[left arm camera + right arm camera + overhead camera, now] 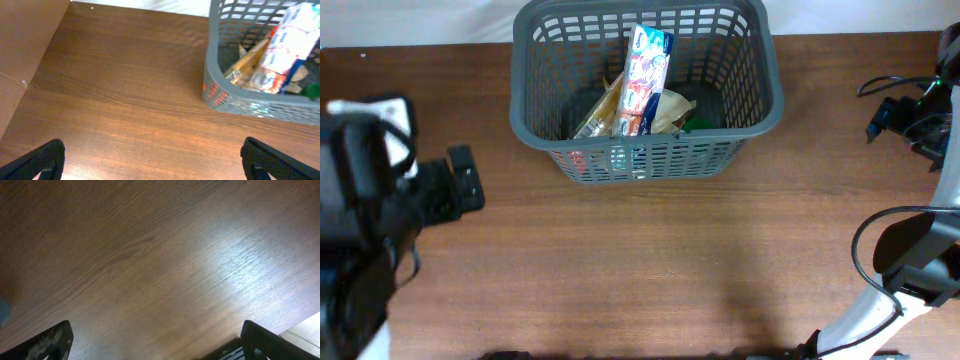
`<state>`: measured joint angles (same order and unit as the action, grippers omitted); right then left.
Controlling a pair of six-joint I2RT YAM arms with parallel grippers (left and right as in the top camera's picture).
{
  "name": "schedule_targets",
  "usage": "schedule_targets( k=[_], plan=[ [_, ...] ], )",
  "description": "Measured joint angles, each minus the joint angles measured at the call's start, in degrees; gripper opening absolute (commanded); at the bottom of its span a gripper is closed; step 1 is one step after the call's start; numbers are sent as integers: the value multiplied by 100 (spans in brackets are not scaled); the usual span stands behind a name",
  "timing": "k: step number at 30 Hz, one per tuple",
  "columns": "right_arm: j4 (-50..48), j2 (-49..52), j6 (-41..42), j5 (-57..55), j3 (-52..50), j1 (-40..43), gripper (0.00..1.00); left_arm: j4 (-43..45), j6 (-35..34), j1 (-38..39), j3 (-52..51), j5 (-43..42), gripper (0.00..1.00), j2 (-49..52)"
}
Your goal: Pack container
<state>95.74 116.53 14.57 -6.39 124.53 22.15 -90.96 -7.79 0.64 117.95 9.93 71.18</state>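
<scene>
A large dark grey plastic basket (533, 128) with slotted lattice walls and a thick rim stands at the far middle of the brown wood-grain surface (670, 260). Inside it, a tall white, blue and red printed packet (648, 70) leans on end and rises above the rim. A tan crinkled bag (605, 110) lies against the packet's left side, and a small green item (698, 122) sits low in the right part. Something red (578, 160) shows through the lattice at the front left corner. The surface in front of the basket is bare wood. At the right edge a black cable (865, 235) loops beside the right arm's white and black links.

The left arm sits at the left edge of the surface. Its left end effector (152, 145) is held high over bare wood, well apart from the basket and pointed towards the basket's front left corner. Its black fingers (47, 157) stand wide apart and hold nothing.

The right end effector (155, 330) points down at bare wood. Its fingers (52, 337) are also spread wide and hold nothing.
</scene>
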Motion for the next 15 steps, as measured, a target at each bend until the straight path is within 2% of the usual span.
schedule_targets(
  k=[10,15],
  plan=[
    [-2,0,0,0,0,0,99,-562,-2,0,-7,-221,99,-1196],
    [-2,0,-2,0,0,0,99,-573,-4,0,-466,-601,99,-1755]
  ],
)
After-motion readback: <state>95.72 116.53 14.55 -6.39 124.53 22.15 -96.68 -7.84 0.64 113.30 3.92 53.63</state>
